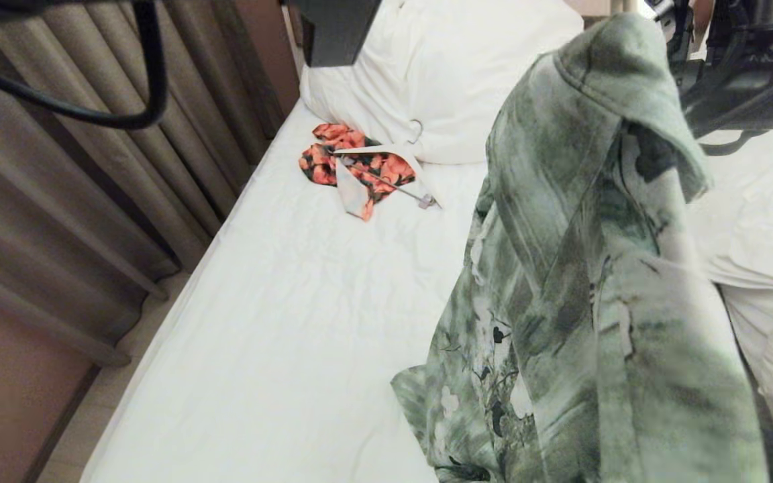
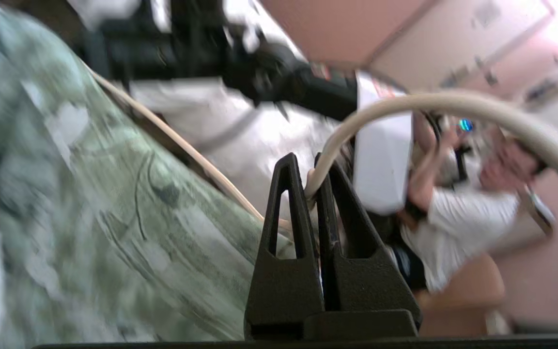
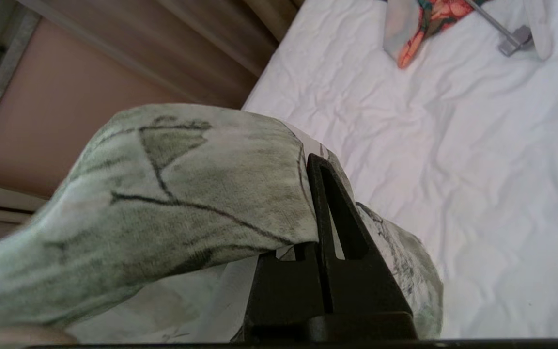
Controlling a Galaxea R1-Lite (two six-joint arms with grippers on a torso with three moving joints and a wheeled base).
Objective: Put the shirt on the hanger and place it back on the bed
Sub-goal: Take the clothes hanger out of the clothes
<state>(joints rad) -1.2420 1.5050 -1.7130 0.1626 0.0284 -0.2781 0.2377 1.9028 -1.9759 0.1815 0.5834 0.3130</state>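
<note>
Green-and-white shirt (image 1: 588, 268) hangs high at three o'clock above the bed (image 1: 306, 302), right end effector (image 3: 325, 203) pinching its fabric; left end effector (image 2: 310, 194) clamps the hanger (image 2: 453, 104) for threading.

Soft, even indoor light; the bed (image 1: 306, 302) sheet reads bright with faint crease shadows, the pillows (image 1: 453, 74) nearly washed out. Left wrist view: motion blur smears the shirt (image 2: 90, 203) beside the jaws, and glare bleaches the room corner far beyond them. Right wrist view: the cloth at the jaws is sharp.
</note>
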